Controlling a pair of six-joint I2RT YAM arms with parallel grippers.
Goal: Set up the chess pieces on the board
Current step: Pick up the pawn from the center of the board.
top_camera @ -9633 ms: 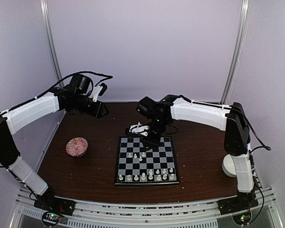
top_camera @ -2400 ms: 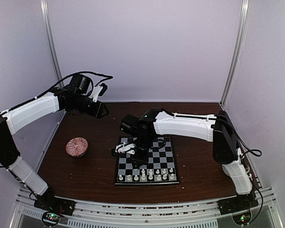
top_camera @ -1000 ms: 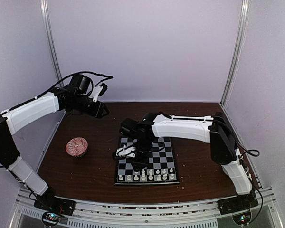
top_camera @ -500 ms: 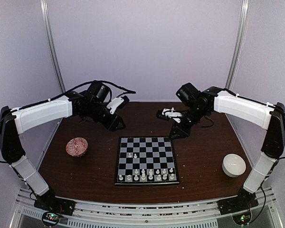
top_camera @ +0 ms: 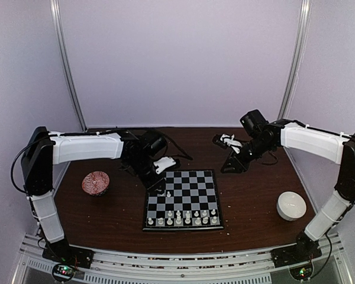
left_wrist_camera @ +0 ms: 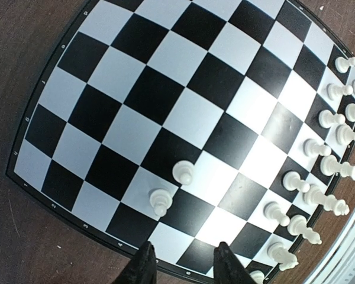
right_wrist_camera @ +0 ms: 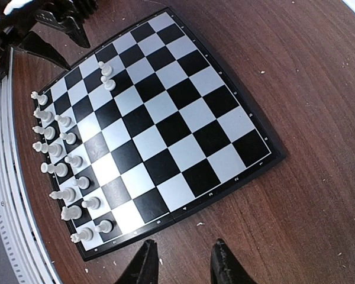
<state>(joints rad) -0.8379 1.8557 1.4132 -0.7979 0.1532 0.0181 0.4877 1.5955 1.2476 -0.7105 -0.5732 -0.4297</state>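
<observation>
**White nearly lined up, two men loose**

On the left, the patterned bowl (top_camera: 96,182) sat on the tabletop (top_camera: 106,222), with nothing in it that I could make out. My left pincer (top_camera: 164,167) hung over the board's (top_camera: 192,188) far left corner, fingers parted and gripping nothing. Just ahead of it, two loose pieces (top_camera: 164,193) stood on squares near the left rim, close to each other and well away from the rest. The other chess pieces (top_camera: 180,219) stood upright in two rows along the near edge. I judged the back row full and the pawn row two short, so those strays looked like the remaining work. I saw no dark men anywhere. My right pincer (top_camera: 229,142) waited past the far right corner, also spread and empty, and a white bowl (top_camera: 291,205) sat further right.

The overhead view alone showed the bowls and both arms. The left wrist view put the strays (left_wrist_camera: 173,186) close above the pincer's (left_wrist_camera: 185,266) tips. The right wrist view took in the whole board (right_wrist_camera: 183,127), the gaps in the pawn row and pale crumbs (right_wrist_camera: 199,224) on the wood.
</observation>
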